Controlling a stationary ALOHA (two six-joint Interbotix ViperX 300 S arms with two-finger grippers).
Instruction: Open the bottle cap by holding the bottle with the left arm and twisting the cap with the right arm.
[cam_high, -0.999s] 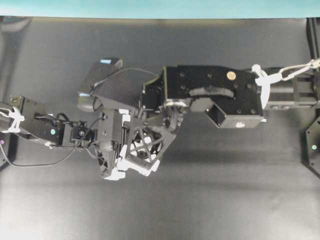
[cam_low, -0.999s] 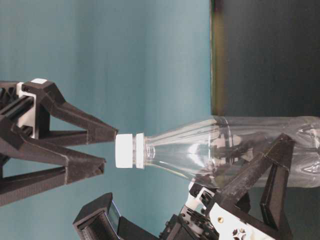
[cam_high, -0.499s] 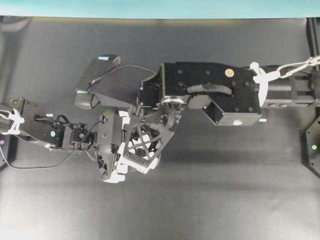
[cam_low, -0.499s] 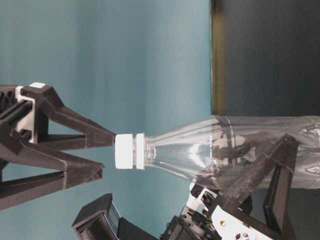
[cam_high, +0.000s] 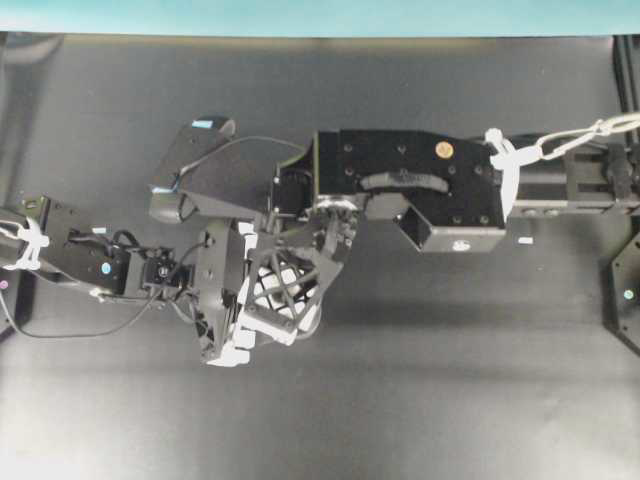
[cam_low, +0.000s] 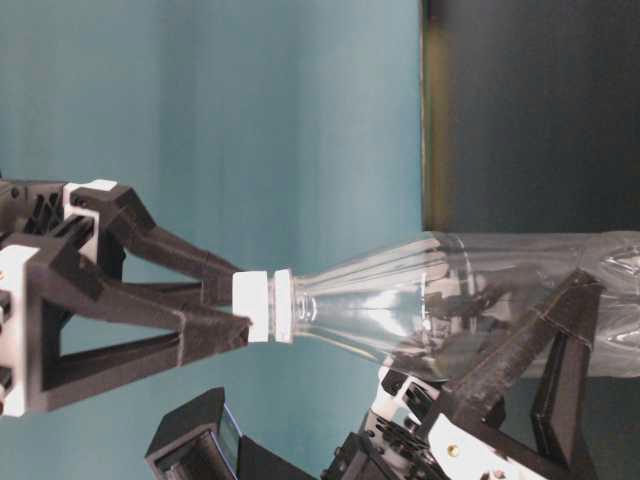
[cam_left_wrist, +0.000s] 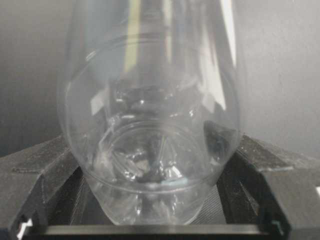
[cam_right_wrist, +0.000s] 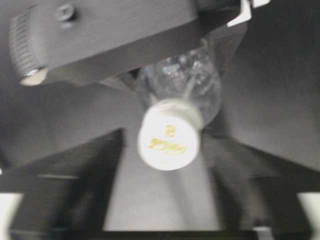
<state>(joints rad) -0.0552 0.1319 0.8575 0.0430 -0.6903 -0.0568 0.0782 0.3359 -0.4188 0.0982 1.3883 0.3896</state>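
Note:
The clear bottle (cam_low: 420, 300) is lifted off the table, and my left gripper (cam_left_wrist: 150, 200) is shut on its wide lower body (cam_left_wrist: 150, 125), one black finger (cam_left_wrist: 35, 180) on each side. The white cap (cam_low: 262, 306) points at my right gripper (cam_low: 240, 305), whose lattice fingers (cam_low: 150, 320) reach around it. In the right wrist view the cap (cam_right_wrist: 168, 142) sits between the jaws. The right-hand finger (cam_right_wrist: 225, 165) is against it, and a narrow gap shows on the other side. From overhead the right gripper (cam_high: 285, 300) hides the cap.
The black table mat (cam_high: 450, 400) spreads below both arms. A tiny white scrap (cam_high: 525, 241) lies right of the right arm's boxy housing (cam_high: 420, 185). A black stand (cam_high: 625, 295) sits at the right edge. A teal wall (cam_low: 250, 120) lies behind.
My right gripper moved forward over the cap and its jaws narrowed from wide open to close around it. The left gripper and bottle stayed in place.

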